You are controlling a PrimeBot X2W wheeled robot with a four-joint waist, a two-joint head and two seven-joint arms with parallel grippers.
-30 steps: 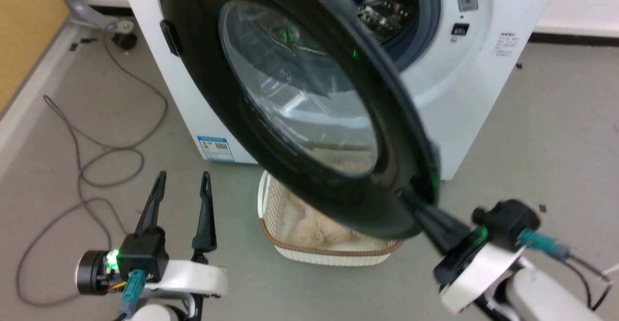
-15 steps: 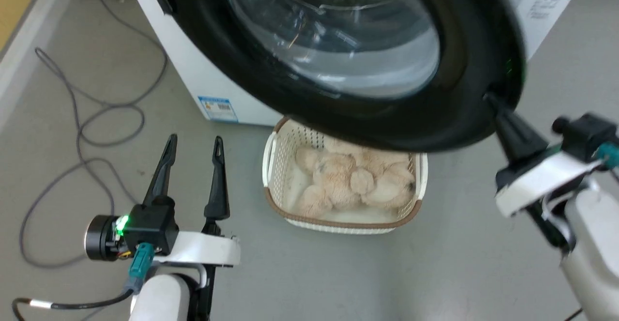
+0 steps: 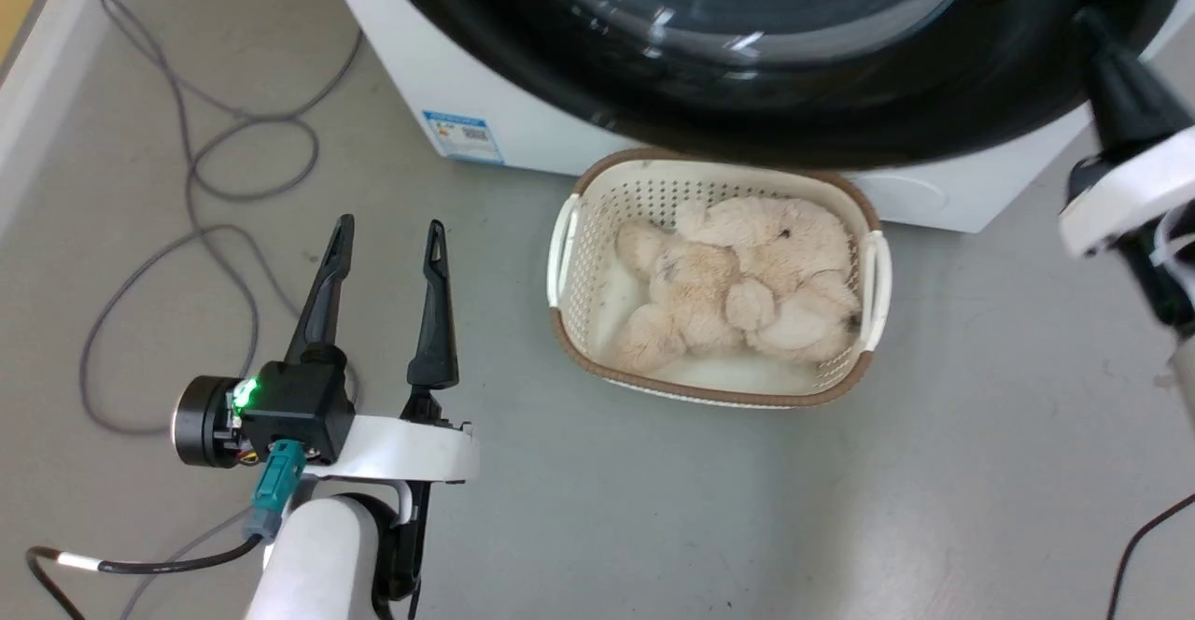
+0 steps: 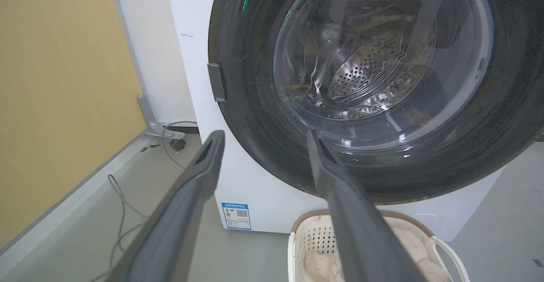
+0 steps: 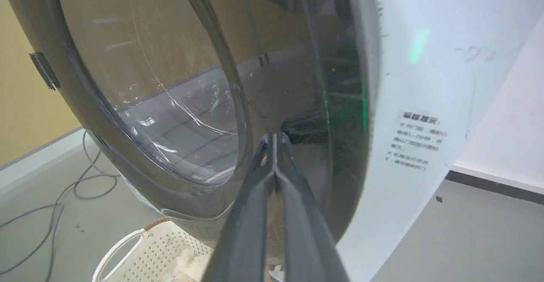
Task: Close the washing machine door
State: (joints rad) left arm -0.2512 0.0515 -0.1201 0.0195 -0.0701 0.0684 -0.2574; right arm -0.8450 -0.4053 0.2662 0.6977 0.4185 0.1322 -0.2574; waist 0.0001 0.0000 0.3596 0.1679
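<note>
Washing machine door (image 4: 246, 116) — closed right gripper (image 5: 274, 139) at its rim, left gripper (image 3: 387, 228) splayed.

Light is bright, even and diffuse. The left gripper (image 3: 389, 224) and the white woven plastic basket (image 3: 711, 398) to its right cast only faint, soft-edged shadows on the matt grey floor (image 3: 653, 517). White glare streaks cross the large round glossy black washing machine door (image 3: 747, 41) beyond its fingertips, and a green lamp glows at its wrist. A green glint sits on the door just past the right gripper (image 5: 274, 136). That gripper's fingers look soft near the lens, and beside them the white boxy washing machine (image 5: 416, 82) bends at its edge.
</note>
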